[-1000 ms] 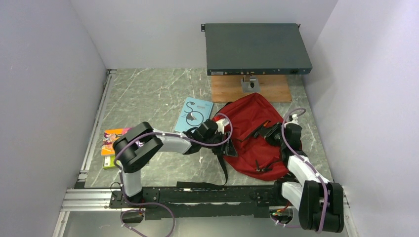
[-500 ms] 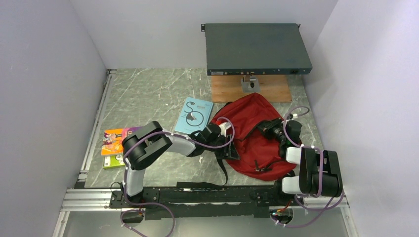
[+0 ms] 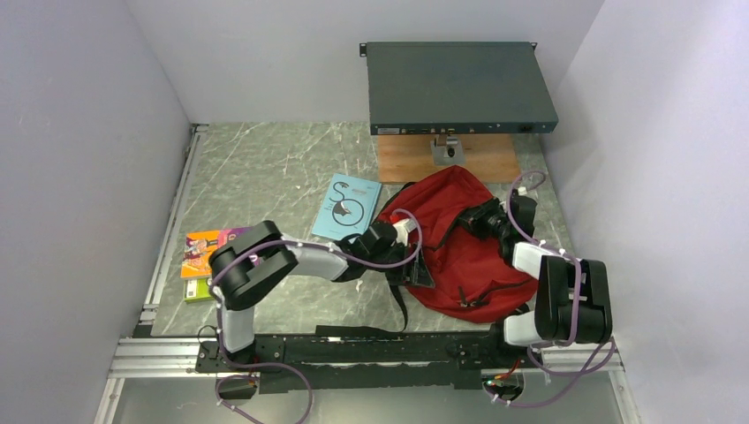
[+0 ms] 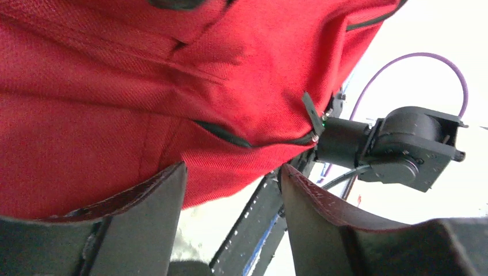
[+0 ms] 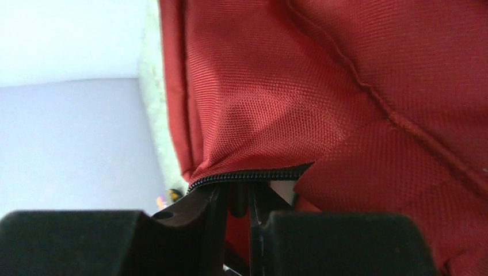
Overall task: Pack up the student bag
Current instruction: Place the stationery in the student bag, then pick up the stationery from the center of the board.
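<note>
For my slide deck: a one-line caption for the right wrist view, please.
Right gripper pinching the black zipper of the red student bag.

"Where's the student bag (image 3: 459,252)?"

"On the table (image 3: 265,168), right of the middle, just in front of the wooden board (image 3: 495,163). A flat box (image 3: 459,84) stands over the board, at the back."

"And the books?"

"A booklet (image 3: 347,206) lies just left of the bag. A second book (image 3: 208,250) is at the table's left edge, a third book (image 3: 199,290) in front of it."

"The arms?"

"The left gripper (image 4: 231,169) is at the bag's left side, the right gripper (image 5: 236,192) on its far right part."
</note>
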Controlling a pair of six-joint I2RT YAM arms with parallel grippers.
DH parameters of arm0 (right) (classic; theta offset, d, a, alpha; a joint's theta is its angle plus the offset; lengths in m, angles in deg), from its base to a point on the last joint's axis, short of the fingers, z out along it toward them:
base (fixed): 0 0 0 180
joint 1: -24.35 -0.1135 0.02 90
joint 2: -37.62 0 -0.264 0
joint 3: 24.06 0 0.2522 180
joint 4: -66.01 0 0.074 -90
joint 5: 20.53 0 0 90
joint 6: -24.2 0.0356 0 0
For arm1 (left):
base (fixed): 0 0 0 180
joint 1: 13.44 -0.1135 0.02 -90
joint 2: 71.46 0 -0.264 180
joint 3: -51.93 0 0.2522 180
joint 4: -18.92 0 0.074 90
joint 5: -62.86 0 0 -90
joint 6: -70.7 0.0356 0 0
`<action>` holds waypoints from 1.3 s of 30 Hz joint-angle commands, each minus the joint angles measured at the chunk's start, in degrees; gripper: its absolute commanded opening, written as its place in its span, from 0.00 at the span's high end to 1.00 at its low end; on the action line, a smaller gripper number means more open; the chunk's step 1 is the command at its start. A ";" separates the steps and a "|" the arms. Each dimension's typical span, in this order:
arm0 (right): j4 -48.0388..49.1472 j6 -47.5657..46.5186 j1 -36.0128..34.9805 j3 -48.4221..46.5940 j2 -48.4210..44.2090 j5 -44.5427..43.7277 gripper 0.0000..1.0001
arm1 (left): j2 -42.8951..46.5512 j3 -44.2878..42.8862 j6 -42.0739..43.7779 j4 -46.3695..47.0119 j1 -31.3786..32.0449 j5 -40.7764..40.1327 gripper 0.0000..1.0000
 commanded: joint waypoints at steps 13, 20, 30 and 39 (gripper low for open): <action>-43.43 -25.26 -0.13 -6.64 -23.48 -13.87 0.63 | 37.39 16.34 6.81 -8.32 -6.19 -5.90 0.19; -48.72 -29.70 -10.12 -10.82 -30.79 -19.01 0.61 | 57.19 17.82 16.38 -31.15 -12.88 -15.75 0.06; -35.11 -37.48 -53.16 -25.98 -12.17 -33.28 0.26 | 78.88 7.16 25.44 -59.33 -15.33 -36.36 0.00; -18.41 -47.65 -61.40 -42.94 19.77 -18.80 0.19 | 92.11 0.17 24.13 -68.18 -15.34 -45.75 0.00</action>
